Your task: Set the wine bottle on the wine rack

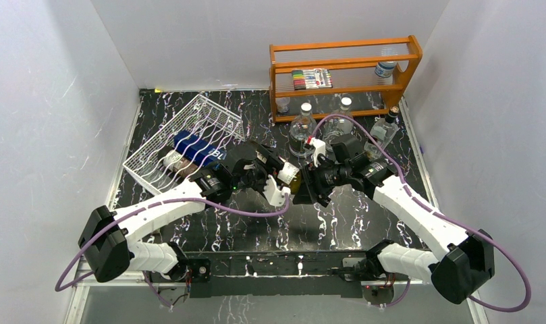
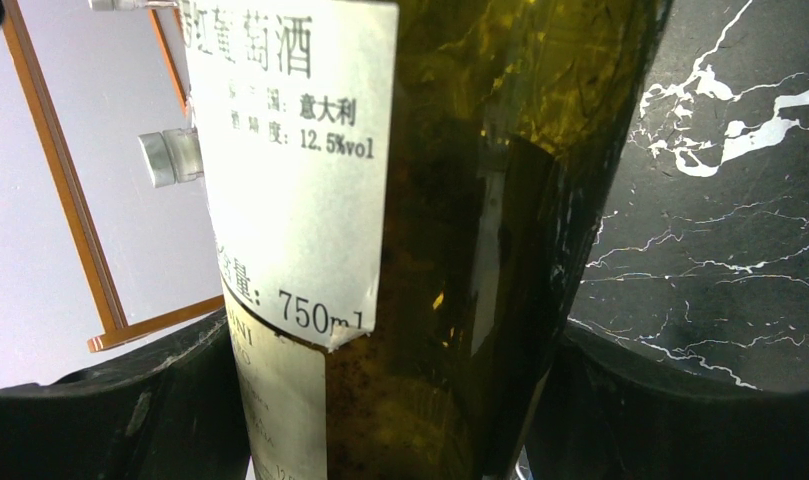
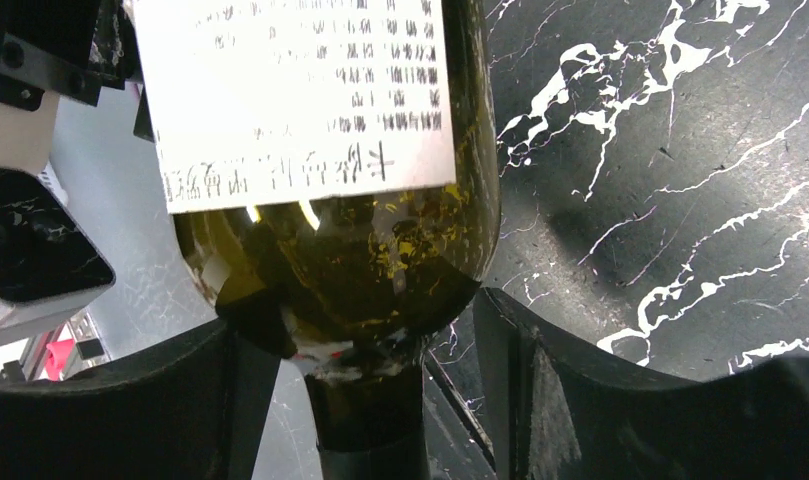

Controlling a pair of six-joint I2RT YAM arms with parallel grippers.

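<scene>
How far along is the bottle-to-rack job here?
Done: the left gripper grips the wine bottle by its body. In hand: the right gripper sits around the bottle's shoulder, grip unclear. Left: carry it to the white wire rack and lay it in.

wine bottle [image 2: 480, 250], white label [image 2: 290, 150], upper left of left wrist frame: "葡萄酒", "意大利", "12.5%vol", "750ml". Right wrist: printed label [image 3: 290, 100] upside-down, too small to read. Top view: "BL" on blue item [image 1: 201, 150].
</scene>
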